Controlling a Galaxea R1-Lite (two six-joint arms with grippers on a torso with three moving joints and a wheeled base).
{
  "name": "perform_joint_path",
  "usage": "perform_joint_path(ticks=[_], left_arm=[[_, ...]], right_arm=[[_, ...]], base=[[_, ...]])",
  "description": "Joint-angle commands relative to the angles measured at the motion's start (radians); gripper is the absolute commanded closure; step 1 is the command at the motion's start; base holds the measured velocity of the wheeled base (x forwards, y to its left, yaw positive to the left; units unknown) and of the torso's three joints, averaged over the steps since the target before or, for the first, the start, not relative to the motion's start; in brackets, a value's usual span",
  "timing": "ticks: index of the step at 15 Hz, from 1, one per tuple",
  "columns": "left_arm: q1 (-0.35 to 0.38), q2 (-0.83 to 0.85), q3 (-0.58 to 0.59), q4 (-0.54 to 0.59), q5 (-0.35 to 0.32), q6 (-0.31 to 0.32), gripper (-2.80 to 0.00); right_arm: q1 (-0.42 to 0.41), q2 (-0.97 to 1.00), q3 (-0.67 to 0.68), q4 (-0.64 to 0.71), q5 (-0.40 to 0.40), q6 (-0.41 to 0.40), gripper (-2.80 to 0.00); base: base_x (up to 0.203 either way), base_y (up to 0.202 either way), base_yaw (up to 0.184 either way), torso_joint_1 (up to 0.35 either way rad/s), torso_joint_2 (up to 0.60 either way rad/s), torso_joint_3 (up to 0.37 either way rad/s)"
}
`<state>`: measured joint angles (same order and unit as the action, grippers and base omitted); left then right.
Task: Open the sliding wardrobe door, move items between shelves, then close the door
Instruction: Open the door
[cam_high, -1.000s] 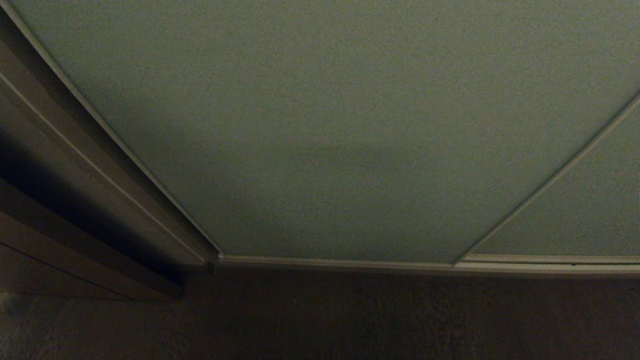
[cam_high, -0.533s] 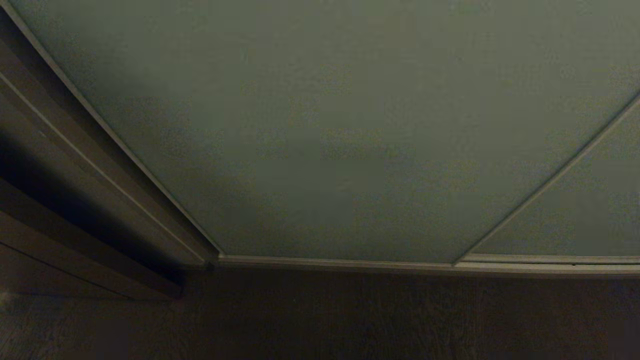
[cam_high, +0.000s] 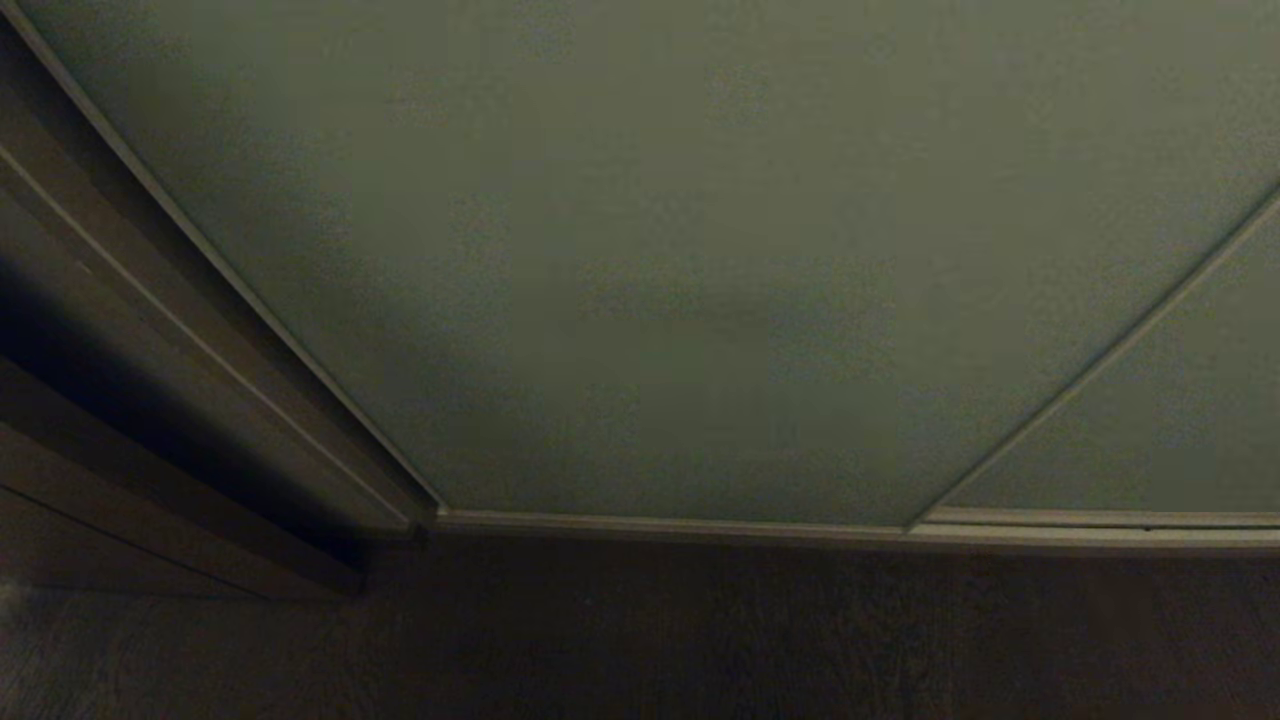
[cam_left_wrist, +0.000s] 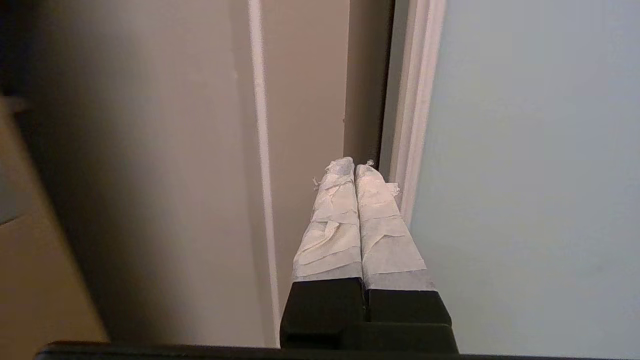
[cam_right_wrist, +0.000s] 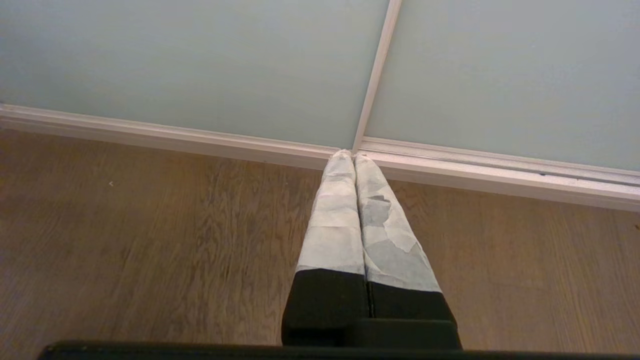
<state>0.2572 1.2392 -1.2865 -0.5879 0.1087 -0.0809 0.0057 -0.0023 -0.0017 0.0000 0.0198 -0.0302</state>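
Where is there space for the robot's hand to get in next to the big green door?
The sliding wardrobe door is shut. Only a thin dark slit is free, between its light metal edge and the brown wooden frame. The shut left gripper points there. The wooden floor before the door is bare, under the right gripper.

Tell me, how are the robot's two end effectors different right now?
The left end effector points at the light metal edge of the sliding wardrobe door, beside the dark brown wooden frame. The right end effector hangs over the wooden floor, pointing at the seam where two door panels meet. Both are shut, wrapped in white tape, and hold nothing.
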Motion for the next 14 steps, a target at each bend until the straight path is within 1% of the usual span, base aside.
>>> perform_joint_path(ticks=[1, 3, 7, 10, 14], left_arm=[[0.000, 0.052, -0.036, -0.003, 0.000, 0.000, 0.00], [-0.001, 0.077, -0.066, -0.001, -0.017, 0.001, 0.00], [-0.003, 0.117, -0.122, -0.001, -0.093, 0.002, 0.00], [-0.003, 0.145, -0.166, 0.014, -0.088, 0.005, 0.00], [-0.002, 0.165, -0.181, 0.020, -0.091, 0.003, 0.00]], right_arm=[[0.000, -0.001, 0.000, 0.000, 0.001, 0.000, 0.00], [0.000, -0.001, 0.000, 0.000, 0.002, 0.000, 0.00], [0.000, -0.001, 0.000, 0.000, 0.000, 0.000, 0.00], [0.000, -0.001, 0.000, 0.000, 0.000, 0.000, 0.00], [0.000, -0.001, 0.000, 0.000, 0.000, 0.000, 0.00]], base=[[0.000, 0.000, 0.000, 0.000, 0.00, 0.000], [0.000, 0.000, 0.000, 0.000, 0.00, 0.000], [0.000, 0.000, 0.000, 0.000, 0.00, 0.000], [0.000, 0.000, 0.000, 0.000, 0.00, 0.000], [0.000, 0.000, 0.000, 0.000, 0.00, 0.000]])
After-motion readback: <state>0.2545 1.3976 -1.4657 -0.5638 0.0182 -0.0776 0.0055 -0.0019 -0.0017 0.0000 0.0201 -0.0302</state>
